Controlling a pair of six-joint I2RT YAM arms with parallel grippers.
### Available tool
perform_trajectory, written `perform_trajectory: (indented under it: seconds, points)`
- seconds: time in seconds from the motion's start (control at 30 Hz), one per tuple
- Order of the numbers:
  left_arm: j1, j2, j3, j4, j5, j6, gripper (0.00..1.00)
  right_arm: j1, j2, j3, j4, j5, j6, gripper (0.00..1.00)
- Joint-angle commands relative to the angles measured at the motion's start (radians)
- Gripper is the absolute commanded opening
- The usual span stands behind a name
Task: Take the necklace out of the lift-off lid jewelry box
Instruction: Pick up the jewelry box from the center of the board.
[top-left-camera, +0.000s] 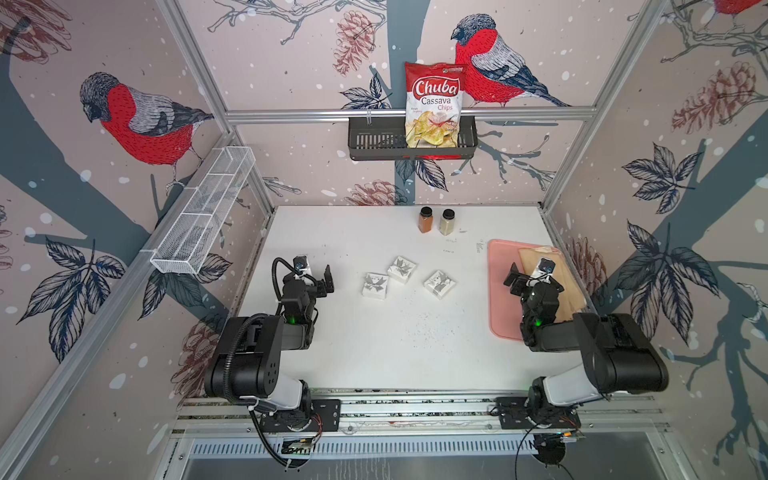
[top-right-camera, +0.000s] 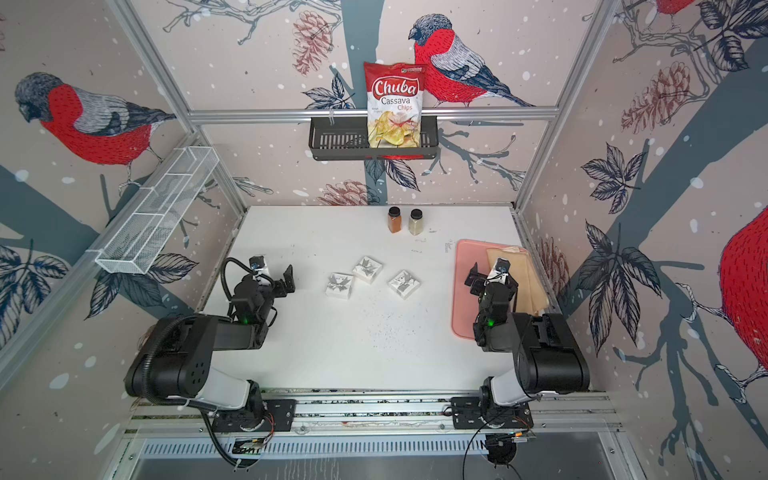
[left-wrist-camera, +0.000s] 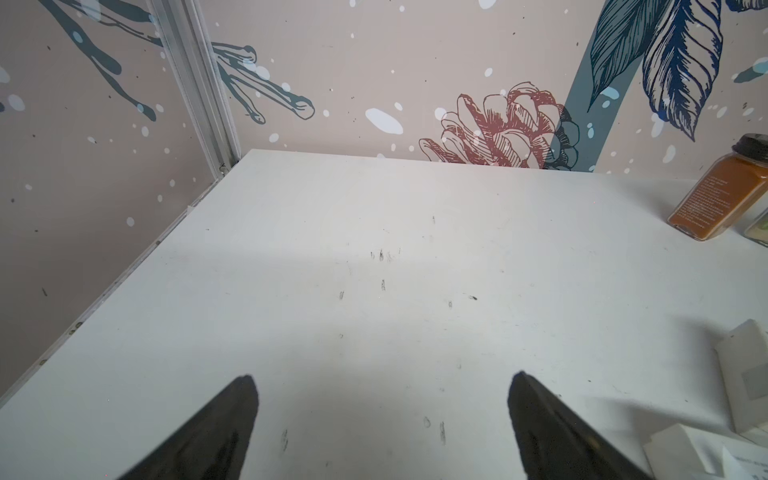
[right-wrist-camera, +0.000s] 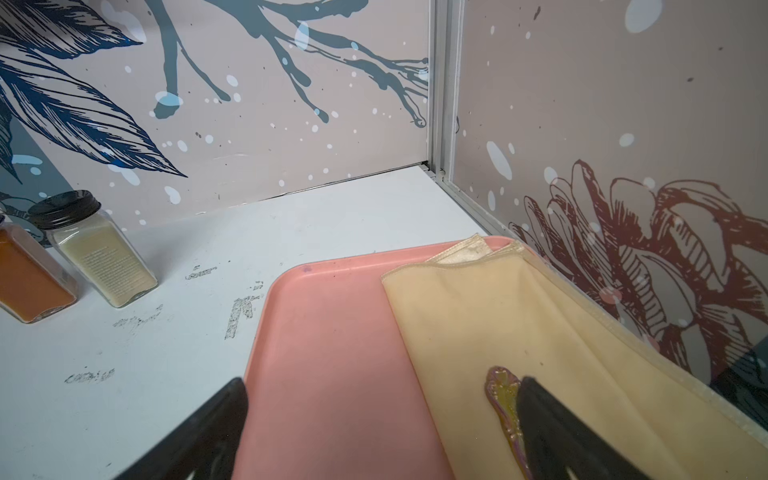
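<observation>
The necklace is not to be seen; it is presumably shut inside one of three white boxes (top-left-camera: 402, 269), all with lids on. These lie on the surface (top-left-camera: 374, 353) between the two arms, nearer the left fingers (left-wrist-camera: 224, 419) than the right fingers (right-wrist-camera: 208, 424). Both pairs are spread wide and nothing is held. Bare surface lies under the left fingers, with the boxes off to the side facing the right arm. A pink tray (right-wrist-camera: 332, 332) and a cloth (right-wrist-camera: 498, 324) lie under the right fingers.

The reach has not yet been made. The nearest box (top-left-camera: 375, 285) would best be approached from above by the left fingers. Its lid should be taken by two opposite sides and lifted straight up, while the base is pinned by the right fingers so that it is not dragged along. The neighbouring box, just beside it, should not be knocked.
</observation>
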Motion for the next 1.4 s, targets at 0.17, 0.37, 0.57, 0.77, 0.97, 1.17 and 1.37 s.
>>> perform_trajectory:
  seconds: [0.17,0.37,0.57,0.77,0.97,1.17,1.37]
  points:
    - [-0.001,-0.003,0.004,0.018,0.000,0.018,0.98,0.000,-0.004,0.000,0.031,-0.007,-0.008,1.00]
    - [0.000,-0.003,0.006,0.016,0.001,0.017,0.98,-0.003,-0.003,0.001,0.028,-0.012,-0.007,1.00]
    - [0.001,-0.001,0.008,0.014,0.002,0.018,0.98,-0.013,-0.003,0.004,0.023,-0.035,-0.004,1.00]
    - [0.000,-0.003,0.007,0.014,0.001,0.018,0.98,-0.011,-0.005,0.002,0.026,-0.031,-0.006,1.00]
    - [-0.002,-0.039,0.037,-0.065,-0.046,0.003,0.98,0.005,-0.036,0.022,-0.033,0.025,-0.004,1.00]
    - [-0.015,-0.202,0.093,-0.284,-0.117,-0.030,0.98,0.085,-0.212,0.152,-0.392,0.108,-0.034,1.00]
    - [-0.143,-0.347,0.172,-0.498,-0.227,-0.063,0.98,0.197,-0.305,0.490,-1.022,0.065,0.122,1.00]
